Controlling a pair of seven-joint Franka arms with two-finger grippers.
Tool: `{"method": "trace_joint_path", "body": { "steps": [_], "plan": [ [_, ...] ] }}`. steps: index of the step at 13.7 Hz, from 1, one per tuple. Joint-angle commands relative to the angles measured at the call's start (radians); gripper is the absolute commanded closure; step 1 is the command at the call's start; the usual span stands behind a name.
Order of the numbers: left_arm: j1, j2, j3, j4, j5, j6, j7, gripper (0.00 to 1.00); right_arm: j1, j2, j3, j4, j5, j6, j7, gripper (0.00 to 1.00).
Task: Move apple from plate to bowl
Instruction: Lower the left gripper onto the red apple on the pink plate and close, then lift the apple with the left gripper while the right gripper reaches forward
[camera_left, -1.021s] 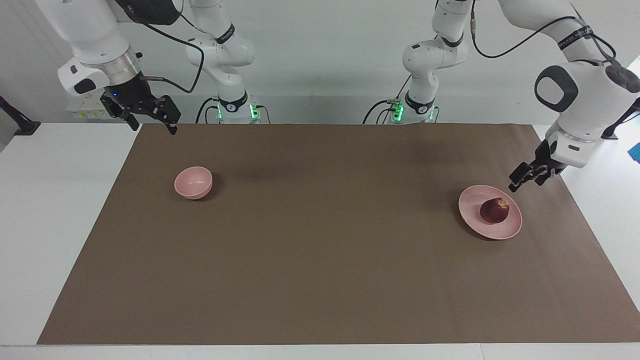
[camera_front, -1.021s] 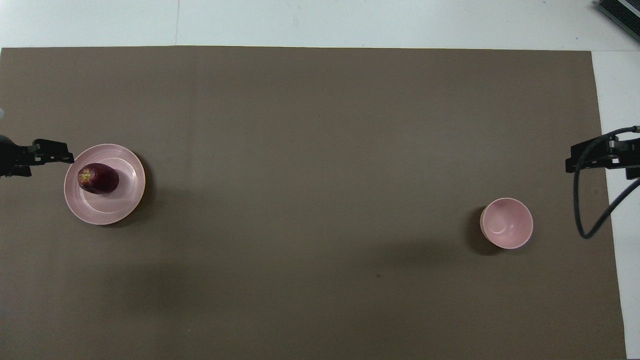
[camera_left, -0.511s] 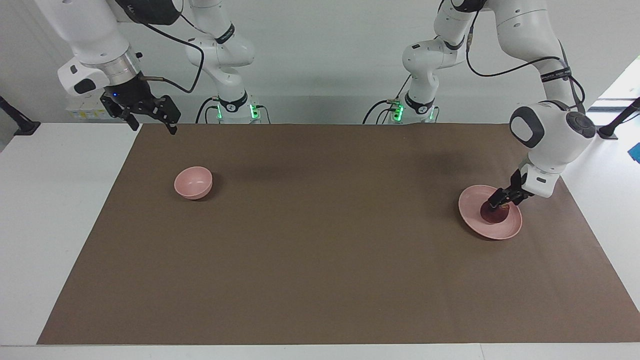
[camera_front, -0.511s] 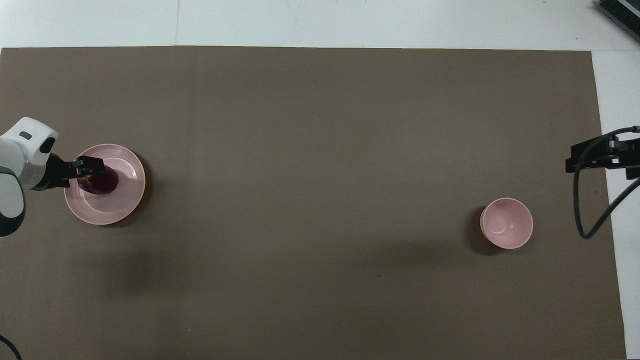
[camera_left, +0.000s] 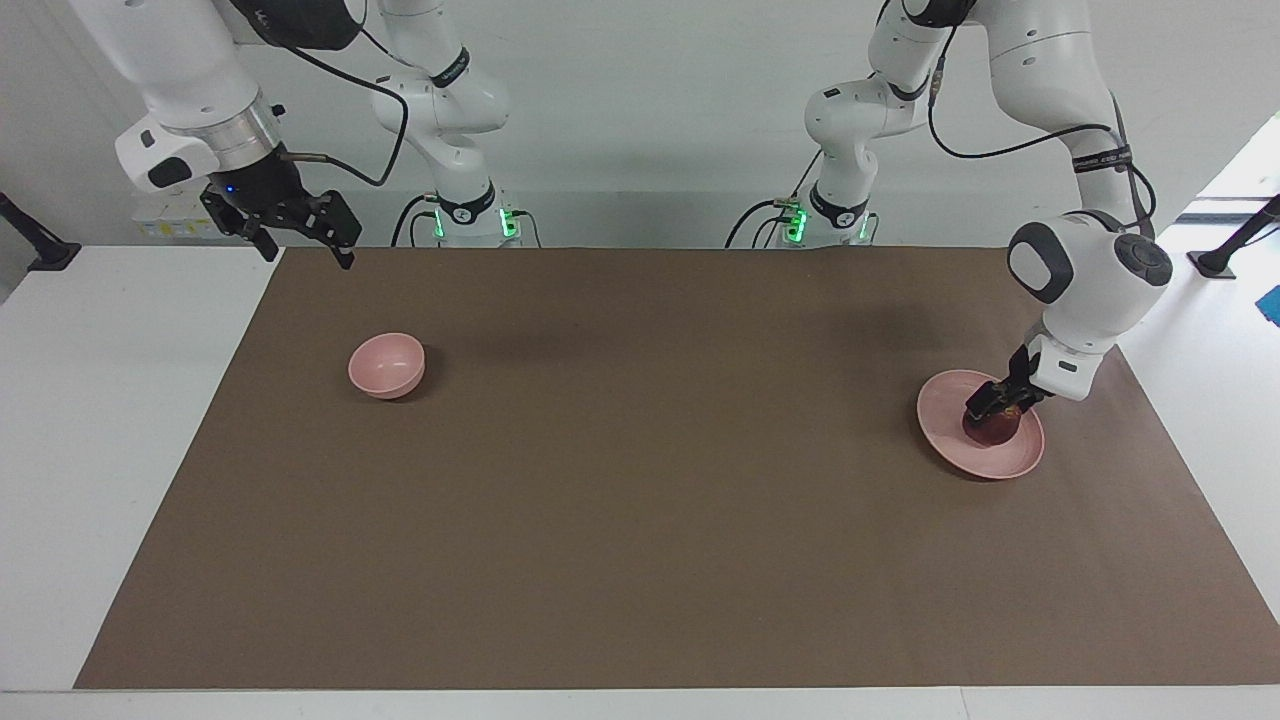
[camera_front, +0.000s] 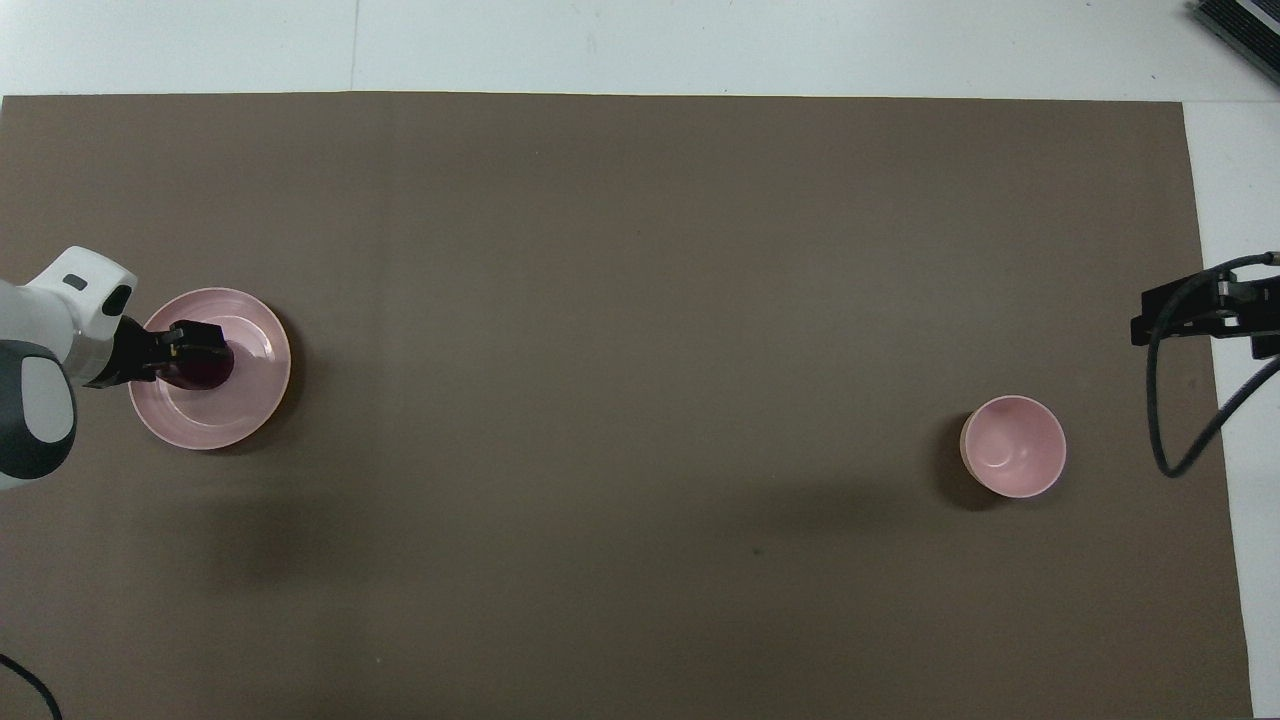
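Apple: small round dark red apple (camera_left: 993, 428) on flat pale pink plate (camera_left: 950, 436); firm, smooth, likely to roll; grip across its widest part.
Left gripper (camera_left: 994, 404): down on apple; grasp cannot be told.
Right gripper (camera_left: 297, 232): waits, spread, near small deep pink bowl (camera_left: 386, 365).

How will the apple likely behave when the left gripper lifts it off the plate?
The apple is round and smooth, so it may slip or roll if pinched off-centre. It looks firm and should keep its shape. The left gripper sits at its top; the shallow plate would barely stop a roll.
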Motion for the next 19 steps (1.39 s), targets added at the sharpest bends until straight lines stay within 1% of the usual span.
{"method": "trace_joint_path", "body": {
  "steps": [1,6,7,9,10,13,14,17,18,19],
  "plan": [
    [-0.009,0.005,0.004,-0.020,-0.006,0.045,-0.008,0.00,-0.011,-0.002,0.006,0.006,0.012,-0.011,-0.020,0.00],
    [-0.017,0.021,0.004,-0.018,-0.006,0.060,-0.008,0.00,-0.011,-0.004,0.006,0.006,0.012,-0.011,-0.020,0.00],
    [-0.026,0.021,0.006,-0.018,-0.006,0.057,-0.003,0.13,-0.011,-0.002,0.006,0.006,0.012,-0.011,-0.020,0.00],
    [-0.026,0.021,0.006,-0.016,-0.006,0.042,0.000,0.90,-0.011,-0.004,0.006,0.006,0.012,-0.011,-0.022,0.00],
    [-0.026,0.021,0.006,-0.012,-0.005,0.040,0.003,1.00,-0.011,-0.004,0.006,0.006,0.012,-0.011,-0.022,0.00],
    [-0.023,0.021,0.006,0.000,-0.003,0.023,0.029,1.00,-0.011,-0.004,0.005,0.006,0.012,-0.009,-0.020,0.00],
    [-0.015,0.010,0.006,0.029,-0.003,-0.016,0.036,1.00,-0.011,-0.004,0.006,0.006,0.012,-0.011,-0.020,0.00],
    [-0.010,-0.007,0.003,0.184,-0.012,-0.235,0.037,1.00,-0.011,-0.004,0.006,0.006,0.012,-0.009,-0.022,0.00],
    [-0.013,-0.008,0.001,0.216,-0.026,-0.274,0.029,1.00,-0.011,-0.004,0.006,0.006,0.012,-0.011,-0.020,0.00],
    [-0.013,-0.016,0.001,0.229,-0.072,-0.282,0.015,1.00,-0.011,-0.004,0.006,0.006,0.012,-0.011,-0.020,0.00]
  ]
}}
